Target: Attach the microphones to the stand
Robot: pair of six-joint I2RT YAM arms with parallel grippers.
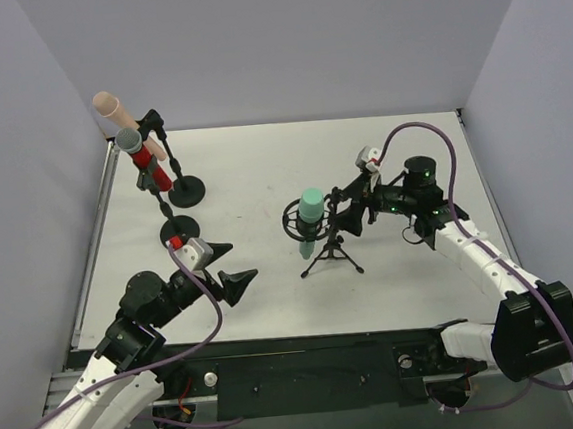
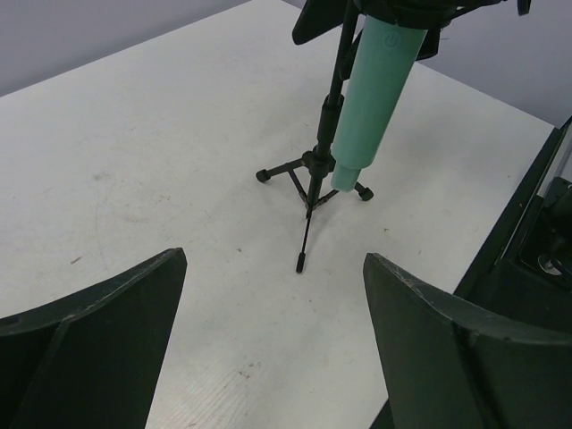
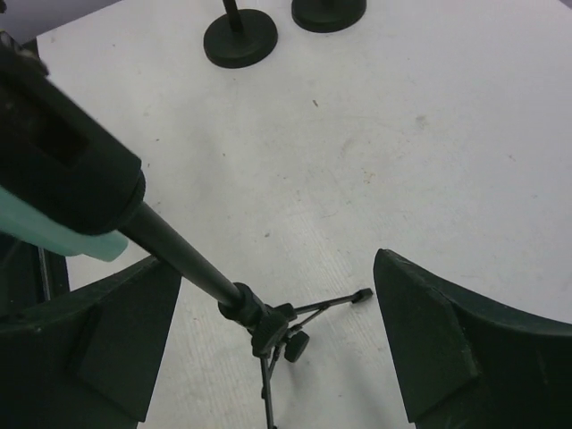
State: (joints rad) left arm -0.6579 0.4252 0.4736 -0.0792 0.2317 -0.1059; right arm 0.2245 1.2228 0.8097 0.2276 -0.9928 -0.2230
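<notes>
The teal-green microphone (image 1: 311,210) hangs head-up in the ring mount of a black tripod stand (image 1: 331,256) at mid-table; it also shows in the left wrist view (image 2: 380,89). My right gripper (image 1: 345,209) is open just right of it, with the stand's post (image 3: 179,255) between its spread fingers (image 3: 438,340) and not touching them. The peach-pink microphone (image 1: 109,108) and the glittery red microphone (image 1: 147,164) sit clipped on two round-base stands at the back left. My left gripper (image 1: 242,259) is open and empty, high over the table front left, facing the tripod (image 2: 313,174).
The two round stand bases (image 1: 186,191) (image 1: 179,229) stand close together near the left edge, also in the right wrist view (image 3: 239,40). Grey walls close the table at the left, back and right. A black rail runs along the near edge (image 1: 310,363).
</notes>
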